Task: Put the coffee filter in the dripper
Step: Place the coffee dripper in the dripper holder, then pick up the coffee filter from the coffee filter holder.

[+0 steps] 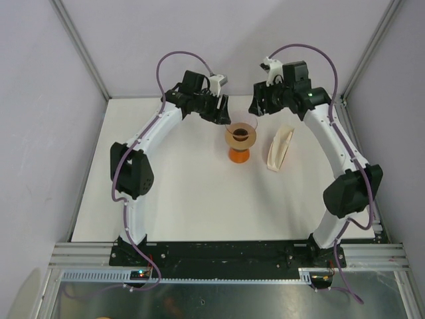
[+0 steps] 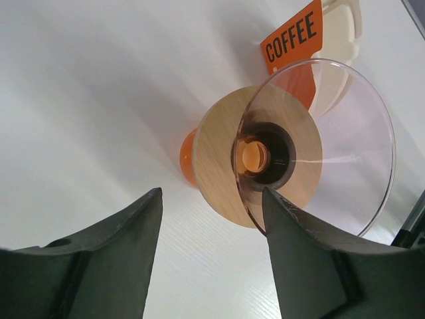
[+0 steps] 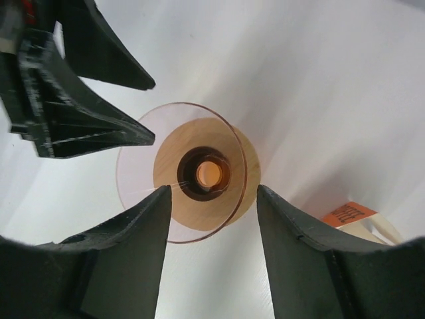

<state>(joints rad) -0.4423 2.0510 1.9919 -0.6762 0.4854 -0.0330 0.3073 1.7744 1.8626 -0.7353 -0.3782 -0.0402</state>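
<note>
The dripper, a clear pinkish funnel, sits in a flat wooden ring on an orange beaker at mid-table. It also shows in the left wrist view and the right wrist view. My left gripper is open and empty just behind-left of the dripper, one fingertip close to its rim in its own view. My right gripper is open and empty behind-right of it. No single white coffee filter is in view, and the funnel looks empty.
A thick cream bundle of filters with an orange COFFEE label stands right of the beaker. The white table is enclosed by lilac walls at back and sides. The left gripper's fingers reach into the right wrist view.
</note>
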